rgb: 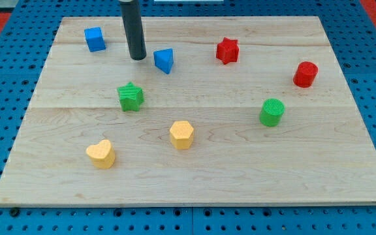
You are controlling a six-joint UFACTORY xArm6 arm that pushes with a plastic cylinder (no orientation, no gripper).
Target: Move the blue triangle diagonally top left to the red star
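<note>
So far the task looks unfinished, though the approach seems made. Going from the view's left, a blue cube (94, 39) sits near the board's (194, 179) top-left corner and plays no part. Next comes the rod, whose tip (138, 58) rests on the wood just beside the blue triangle (164, 61), at its nine o'clock; whether they touch cannot be told. The arm carries no gripper, so nothing opens or closes; the rod is a bare pusher holding nothing. The blue triangle lies well apart from the red star (227, 50), roughly at the star's nine o'clock, slightly lower. Judging from this, the triangle must travel toward three o'clock and a little upward to settle at the star's ten or eleven o'clock. The tip appears suitably placed behind it for that push.
</note>
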